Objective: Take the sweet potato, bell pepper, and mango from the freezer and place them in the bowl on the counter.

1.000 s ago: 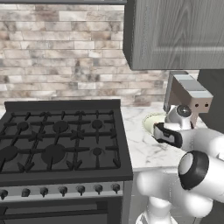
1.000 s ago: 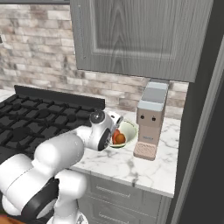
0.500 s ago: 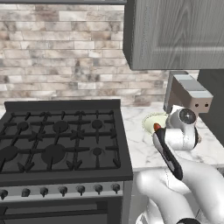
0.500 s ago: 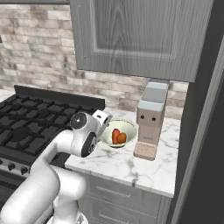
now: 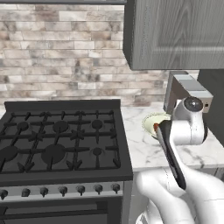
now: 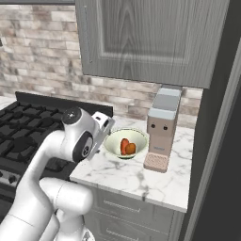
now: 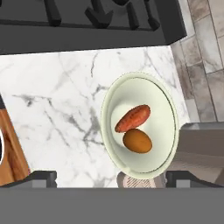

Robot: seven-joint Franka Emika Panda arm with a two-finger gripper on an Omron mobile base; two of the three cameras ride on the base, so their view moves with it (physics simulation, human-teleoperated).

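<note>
The sweet potato [image 7: 132, 118] and the mango [image 7: 137, 141] are seen lying in the bowl [image 7: 162, 100], touching, the mango at about 5 o'clock of the sweet potato in the hand view. The bell pepper is not among them, so one fetch from the freezer is judged to be left. The bowl stands on the tabletop [image 7: 65, 96], with the stove [image 7: 87, 17] at 12 o'clock of it in that view and a coffee machine [image 6: 160, 132] just beside it at 3 o'clock in the right base view. The tool [image 7: 110, 179] hangs above the bowl's near rim, released, with its two tips spread wide and nothing between them. The pepper is expected to be light, hollow and smooth-skinned, hence somewhat slippery; it would best be taken across its widest girth, clear of the stem, with moderate pressure. The two pieces already placed are judged firm and apt to roll if knocked.
</note>
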